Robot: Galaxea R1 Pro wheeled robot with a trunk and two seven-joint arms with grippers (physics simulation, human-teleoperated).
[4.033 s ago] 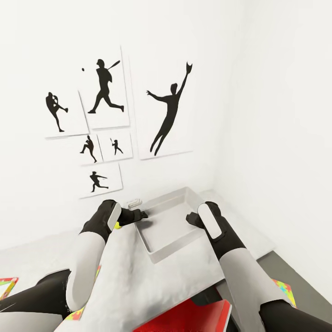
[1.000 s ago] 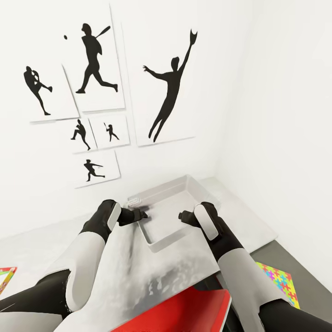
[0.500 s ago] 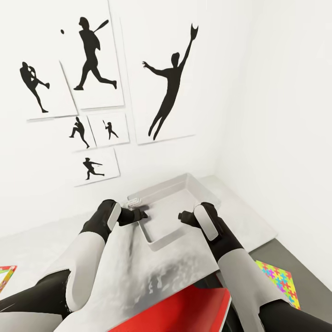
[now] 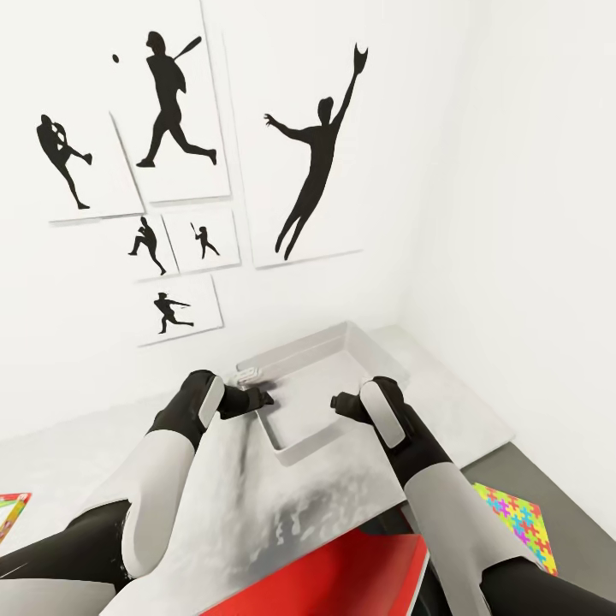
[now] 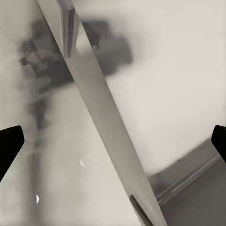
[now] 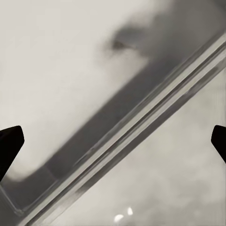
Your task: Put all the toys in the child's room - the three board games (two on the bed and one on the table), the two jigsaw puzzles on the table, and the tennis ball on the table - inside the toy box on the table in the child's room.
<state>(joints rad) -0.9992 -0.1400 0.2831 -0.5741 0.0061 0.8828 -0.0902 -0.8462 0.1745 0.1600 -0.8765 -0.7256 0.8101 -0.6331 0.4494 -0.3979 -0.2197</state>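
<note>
The grey open toy box [image 4: 291, 452] stands on the white surface against the wall, and nothing shows inside it. My left gripper [image 4: 262, 398] hovers open at the box's left wall [image 5: 101, 122]. My right gripper [image 4: 340, 401] is open over the box's near right rim [image 6: 141, 136]. In both wrist views the black fingertips [image 5: 9, 143] [image 6: 9, 141] stand far apart with the box's wall between them. A red board game [image 4: 351, 569] lies at the bottom between my arms. A colourful jigsaw puzzle [image 4: 516, 522] lies on the grey surface to the right. The tennis ball is hidden.
Baseball silhouette posters [image 4: 312, 162] hang on the white wall behind the box. The room's corner is close on the right. Another colourful flat piece [image 4: 10, 511] peeks in at the lower left edge.
Since 4 s ago the camera has shifted, and the yellow ball beside my left wrist no longer shows. Over the last second both arms have stayed still.
</note>
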